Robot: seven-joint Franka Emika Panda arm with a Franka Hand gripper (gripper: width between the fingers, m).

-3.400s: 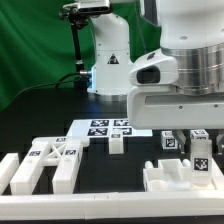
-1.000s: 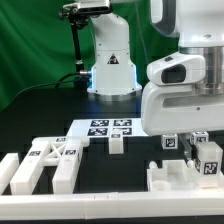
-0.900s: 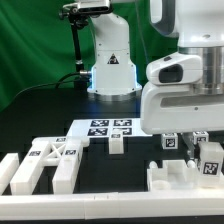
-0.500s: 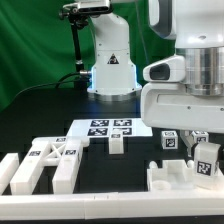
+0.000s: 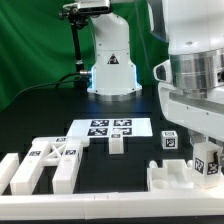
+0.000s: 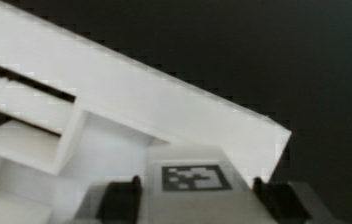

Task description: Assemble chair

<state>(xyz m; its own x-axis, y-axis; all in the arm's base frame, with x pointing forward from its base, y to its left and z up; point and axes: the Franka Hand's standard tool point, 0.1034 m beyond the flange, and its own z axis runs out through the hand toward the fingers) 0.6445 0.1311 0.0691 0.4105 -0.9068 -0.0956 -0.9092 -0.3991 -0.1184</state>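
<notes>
My gripper (image 6: 201,200) is shut on a white chair block with a square tag (image 6: 194,178); a dark finger (image 6: 123,200) sits against each of its sides. In the exterior view this block (image 5: 207,158) stands upright under the arm at the exterior view's right, on a notched white chair part (image 5: 172,178). That part lies at the wrist view's lower left, beside the long slanted border rail. A tagged chair panel group (image 5: 50,160) lies at the exterior view's left. A small white cube (image 5: 117,143) and a small tagged block (image 5: 169,141) stand mid-table.
The marker board (image 5: 110,127) lies flat in the middle of the black table. A long white border rail (image 5: 95,197) runs along the front. My white robot base (image 5: 111,65) stands at the back before a green curtain.
The arm's wrist has turned and shifted toward the exterior view's right. The held tagged block has gone slightly lower on the notched part. The loose parts have not moved.
</notes>
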